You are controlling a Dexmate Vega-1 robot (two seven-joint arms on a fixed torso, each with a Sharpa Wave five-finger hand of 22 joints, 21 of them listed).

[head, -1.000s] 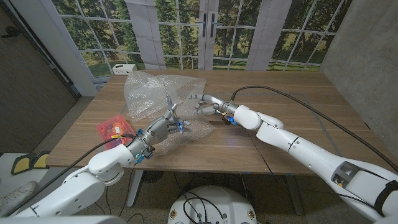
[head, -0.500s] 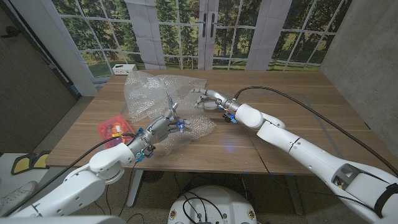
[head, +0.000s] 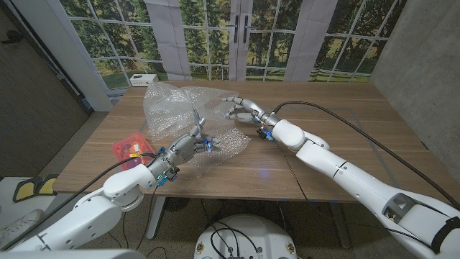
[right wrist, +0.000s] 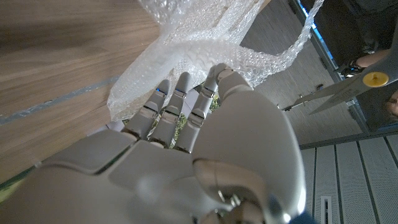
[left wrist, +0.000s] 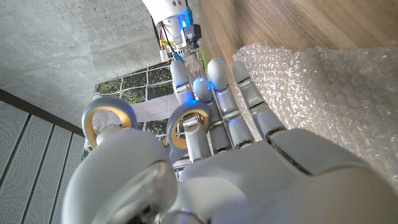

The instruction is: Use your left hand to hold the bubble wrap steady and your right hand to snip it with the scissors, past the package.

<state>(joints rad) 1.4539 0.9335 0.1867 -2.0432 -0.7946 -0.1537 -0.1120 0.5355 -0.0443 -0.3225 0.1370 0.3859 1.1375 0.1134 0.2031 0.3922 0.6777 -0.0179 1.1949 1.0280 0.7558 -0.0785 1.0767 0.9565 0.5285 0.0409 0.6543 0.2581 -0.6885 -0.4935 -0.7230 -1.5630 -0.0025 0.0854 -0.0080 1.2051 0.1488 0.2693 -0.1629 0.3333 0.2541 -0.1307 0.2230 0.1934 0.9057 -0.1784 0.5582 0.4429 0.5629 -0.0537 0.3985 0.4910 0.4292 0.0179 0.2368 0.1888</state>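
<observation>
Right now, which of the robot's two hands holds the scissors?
The left hand: it grips the scissors by the handle rings, blades raised over the bubble wrap. The right hand carries no scissors.

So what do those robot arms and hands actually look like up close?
Both arms are glossy white, rounded shells with black cables trailing along them. The left hand and right hand are silver-grey metal with jointed fingers, small blue lights glowing at the wrists and knuckles.

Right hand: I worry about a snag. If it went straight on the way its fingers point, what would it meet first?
Probably the bubble wrap: the right hand points toward the raised sheet, fingertips at its edge, though depth is unclear.
</observation>
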